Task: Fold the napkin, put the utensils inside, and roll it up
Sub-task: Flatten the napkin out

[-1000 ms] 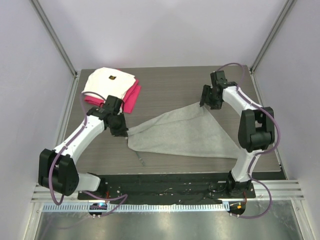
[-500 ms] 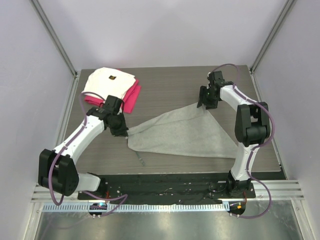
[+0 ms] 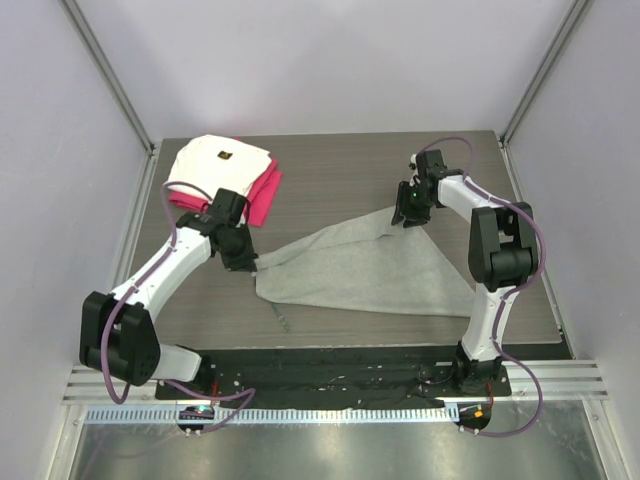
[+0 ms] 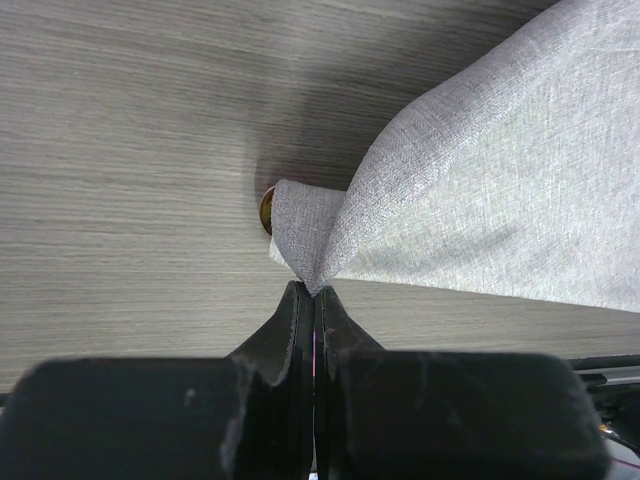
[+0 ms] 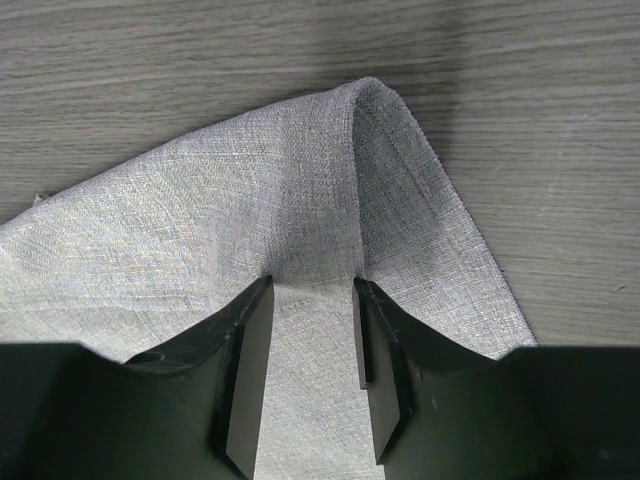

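The light-grey napkin [image 3: 360,265] lies spread on the wooden table, folded to a rough triangle. My left gripper [image 3: 243,262] is shut on its left corner [image 4: 310,240], the cloth pinched between the tips [image 4: 314,290]. My right gripper [image 3: 405,215] is over the napkin's far corner [image 5: 250,200], its jaws partly apart [image 5: 312,290], with a raised fold of cloth between the tips. A thin grey utensil stem [image 3: 283,320] pokes out from under the napkin's near edge. An orange-yellow end [image 4: 266,210] peeks out beside the pinched corner.
A folded white cloth [image 3: 218,160] with a small dark mark lies on a magenta-red folded cloth [image 3: 264,190] at the back left of the table. Metal frame posts and light walls close in the table on the left, right and back.
The right gripper has shifted slightly left over the napkin's far corner and its jaws have narrowed around the cloth. The left gripper has stayed shut on the left corner.
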Available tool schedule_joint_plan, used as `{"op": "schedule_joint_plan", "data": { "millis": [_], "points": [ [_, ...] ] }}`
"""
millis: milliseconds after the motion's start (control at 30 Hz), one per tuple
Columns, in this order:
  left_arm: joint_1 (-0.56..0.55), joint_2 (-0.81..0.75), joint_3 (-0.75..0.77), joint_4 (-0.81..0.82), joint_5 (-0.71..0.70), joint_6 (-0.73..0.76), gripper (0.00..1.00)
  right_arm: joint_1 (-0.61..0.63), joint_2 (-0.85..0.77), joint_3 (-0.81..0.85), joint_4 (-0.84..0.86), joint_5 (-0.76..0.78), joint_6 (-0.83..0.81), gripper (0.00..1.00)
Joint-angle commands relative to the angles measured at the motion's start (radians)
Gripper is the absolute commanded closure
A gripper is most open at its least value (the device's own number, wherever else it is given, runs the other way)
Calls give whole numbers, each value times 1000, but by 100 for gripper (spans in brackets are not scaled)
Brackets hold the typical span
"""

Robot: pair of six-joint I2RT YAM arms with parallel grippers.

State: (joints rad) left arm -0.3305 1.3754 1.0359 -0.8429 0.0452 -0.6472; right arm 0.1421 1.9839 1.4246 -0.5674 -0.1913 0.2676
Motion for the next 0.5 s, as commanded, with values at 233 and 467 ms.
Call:
{"op": "schedule_joint_plan", "data": {
  "millis": [233, 467],
  "points": [
    [5, -2, 50, 13, -19, 9, 100, 2, -11, 26, 26, 39, -64, 39],
    [5, -1, 53, 16, -21, 6, 100, 2, 29, 28, 15, 18, -71, 41]
  ]
}}
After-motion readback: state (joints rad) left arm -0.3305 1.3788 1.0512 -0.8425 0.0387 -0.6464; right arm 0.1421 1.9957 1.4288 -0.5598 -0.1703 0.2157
